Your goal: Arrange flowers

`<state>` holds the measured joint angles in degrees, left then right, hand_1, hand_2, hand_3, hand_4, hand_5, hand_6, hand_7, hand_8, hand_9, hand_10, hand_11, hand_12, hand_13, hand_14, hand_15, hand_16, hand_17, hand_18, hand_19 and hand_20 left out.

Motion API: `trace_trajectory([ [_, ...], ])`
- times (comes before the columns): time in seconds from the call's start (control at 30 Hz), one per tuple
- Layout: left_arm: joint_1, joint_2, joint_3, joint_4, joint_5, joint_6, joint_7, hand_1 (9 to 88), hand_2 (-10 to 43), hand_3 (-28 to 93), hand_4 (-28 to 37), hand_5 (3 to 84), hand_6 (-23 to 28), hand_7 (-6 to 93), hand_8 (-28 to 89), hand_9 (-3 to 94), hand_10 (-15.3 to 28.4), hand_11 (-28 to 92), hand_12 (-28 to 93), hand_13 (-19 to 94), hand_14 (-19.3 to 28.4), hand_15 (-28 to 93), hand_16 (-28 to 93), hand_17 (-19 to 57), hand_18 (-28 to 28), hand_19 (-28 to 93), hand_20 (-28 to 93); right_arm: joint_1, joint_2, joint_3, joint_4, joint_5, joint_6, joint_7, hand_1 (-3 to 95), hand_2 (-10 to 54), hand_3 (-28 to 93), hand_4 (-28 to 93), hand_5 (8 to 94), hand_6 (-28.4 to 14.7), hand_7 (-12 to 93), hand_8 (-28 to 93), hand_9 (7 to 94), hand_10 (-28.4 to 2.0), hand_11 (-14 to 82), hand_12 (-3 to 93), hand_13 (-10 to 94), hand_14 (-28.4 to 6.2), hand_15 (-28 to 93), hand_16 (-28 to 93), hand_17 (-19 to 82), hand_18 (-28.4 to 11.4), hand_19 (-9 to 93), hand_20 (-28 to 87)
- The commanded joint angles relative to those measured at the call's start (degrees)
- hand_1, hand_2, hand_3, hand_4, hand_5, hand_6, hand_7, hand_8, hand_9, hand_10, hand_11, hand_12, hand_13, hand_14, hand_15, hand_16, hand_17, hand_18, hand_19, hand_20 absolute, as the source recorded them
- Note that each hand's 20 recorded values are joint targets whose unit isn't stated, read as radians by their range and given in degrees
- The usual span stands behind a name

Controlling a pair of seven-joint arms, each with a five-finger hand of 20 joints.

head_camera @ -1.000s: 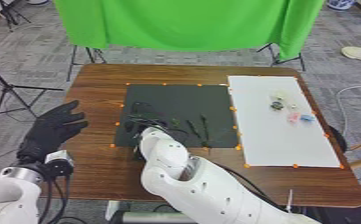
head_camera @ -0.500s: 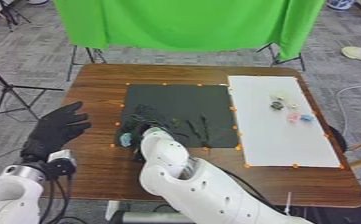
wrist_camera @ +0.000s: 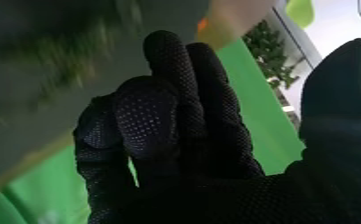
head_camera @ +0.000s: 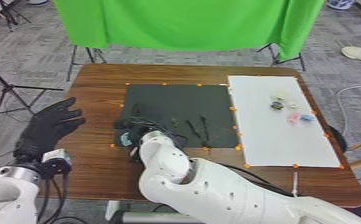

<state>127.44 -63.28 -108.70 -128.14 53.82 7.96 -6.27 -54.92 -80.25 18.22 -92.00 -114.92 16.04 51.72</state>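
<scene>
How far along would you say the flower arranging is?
No finished arrangement is clear yet. The right black-gloved robot hand, over the black rectangular mat, looks empty. Thin dark stems lie on the mat, and small pink and pale blue blossoms on the white rectangular board; these probably remain to be arranged.

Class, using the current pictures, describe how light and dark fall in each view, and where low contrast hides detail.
Right wrist view: the palm of the right hand sinks into deep shadow, while the green cloth behind it is brighter. Head view: the white sheet looks bright; beside it, dark stems stand out weakly against the dark mat.
</scene>
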Motion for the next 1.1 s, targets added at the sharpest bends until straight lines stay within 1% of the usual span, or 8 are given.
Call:
trace_trajectory([
  [0.03,10.1,-2.67,-1.75,-2.63,-2.37,5.75,11.18,23.7,5.1,81,-21.5,35.1,9.0,15.3,-10,34.3,20.2,30,10,25,26.8,53,-10,-11.6,23.6,57,4,10.2,6.2,-1.0,-5.2,1.5,-0.6,-7.1,22.2,-3.7,84,-28,60.2,-8.0,23,-15,67.6,-18.7,40.0,15.7,69,-11.3,81,13,33,-25.4,93,37],
  [0.17,12.5,-3.79,-1.91,-3.39,-2.7,6.58,12.43,23.7,5.1,81,-21.5,35.1,8.9,15.3,-10,34.3,20.2,30,10,25,26.7,53,-10,-11.7,23.6,57,4,6.5,11.4,4.1,-10.7,1.2,-3.5,-8.7,21.6,-1.8,85,-28,58.9,-8.2,23,-15,66.5,-19.5,39.2,15.3,68,-12.0,81,12,32,-25.5,93,35],
  [0.23,13.5,-4.77,-2.16,-3.75,-2.65,6.14,12.38,23.7,5.0,81,-21.5,35.1,8.9,15.3,-10,34.3,20.2,30,10,25,26.7,53,-10,-11.6,23.6,57,4,4.5,14.9,6.7,-13.7,2.4,-5.2,-9.3,21.1,-0.5,86,-28,58.3,-8.3,23,-15,65.8,-20.0,38.6,15.2,67,-12.3,81,12,31,-25.5,93,34],
  [0.27,13.6,-4.6,-1.51,-3.64,-2.95,6.7,13.02,23.7,5.0,81,-21.6,35.1,8.9,15.3,-10,34.3,20.2,30,10,25,26.7,53,-10,-11.6,23.6,57,4,0.8,15.8,11.0,-15.1,1.1,-7.6,-10.5,21.0,-0.1,86,-28,58.1,-8.4,22,-15,65.3,-20.1,38.1,15.0,67,-12.5,81,12,31,-25.6,93,34],
  [0.33,14.2,-4.94,-1.38,-4.09,-2.92,6.9,13.05,23.7,5.0,81,-21.5,35.1,9.0,15.2,-10,34.3,20.2,30,10,25,26.7,53,-10,-11.6,23.6,57,4,-2.1,19.6,14.5,-17.7,2.1,-7.1,-10.9,21.1,0.3,86,-27,57.9,-8.3,22,-15,64.8,-20.2,36.9,14.7,66,-12.7,81,12,30,-25.6,93,32],
  [0.6,14.7,-5.73,-0.17,-4.18,-2.77,6.22,12.19,23.8,5.1,81,-21.6,35.1,8.9,15.1,-10,34.3,20.2,30,10,25,26.7,53,-10,-11.5,23.6,57,4,-20.1,31.9,33.7,-25.2,7.0,-9.0,-9.0,22.5,0.8,87,-27,56.9,-8.2,23,-15,63.0,-20.5,34.2,14.4,64,-13.4,80,11,28,-25.3,93,30],
  [0.87,15.2,-5.57,0.6,-4.46,-2.55,5.79,12.27,23.8,5.1,81,-21.5,35.1,9.0,15.2,-10,34.4,20.2,30,10,25,26.7,53,-10,-11.6,23.6,57,4,-32.5,40.4,47.5,-26.0,8.1,-8.7,-7.4,23.5,0.4,88,-26,56.3,-8.2,23,-15,61.5,-20.6,32.0,14.1,64,-13.7,80,10,28,-25.1,93,28],
  [1.1,15.3,-4.78,2.1,-4.31,-2.9,6.18,13.38,23.8,5.0,81,-21.5,35.1,9.0,15.2,-10,34.4,20.3,29,10,25,26.7,53,-10,-11.5,23.7,57,4,-35.0,43.5,52.8,-23.1,7.1,-10.2,-5.6,24.6,-0.3,88,-27,55.4,-8.2,23,-15,60.0,-20.4,30.1,14.1,66,-11.6,82,10,31,-24.7,93,33],
])
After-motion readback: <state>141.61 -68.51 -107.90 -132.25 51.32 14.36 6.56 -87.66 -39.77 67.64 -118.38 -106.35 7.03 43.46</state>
